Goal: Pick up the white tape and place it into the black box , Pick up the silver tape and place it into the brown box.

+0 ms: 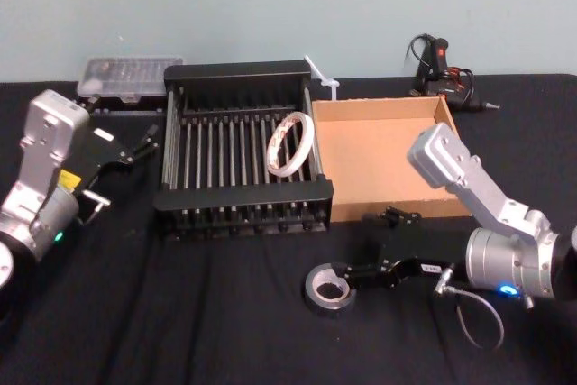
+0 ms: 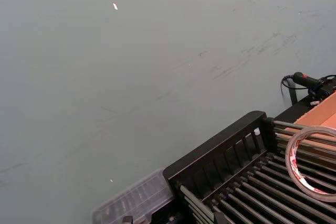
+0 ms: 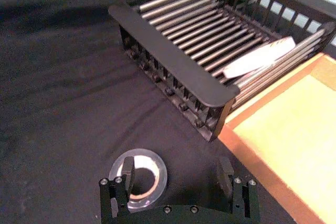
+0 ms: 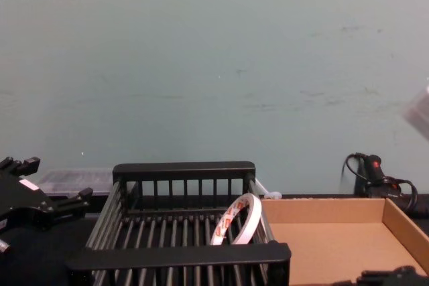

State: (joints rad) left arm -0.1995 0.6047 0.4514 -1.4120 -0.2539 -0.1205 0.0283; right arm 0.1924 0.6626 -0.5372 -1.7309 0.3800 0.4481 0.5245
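My right gripper is open, one finger above the silver tape. I'd close on its wall squarely, then lift straight. Left gripper parked, open.

Even, diffuse room light fills the scene, with no hard shadows. The pale wall reads flat and slightly dim, with faint scuffs. The black tabletop swallows light, and its cloth folds show only as soft grey ripples. In the right wrist view the brown box glows over-bright orange and the white tape is washed out to a pale smear. The clear case in the left wrist view is blurred. The head view is soft and slightly grainy.
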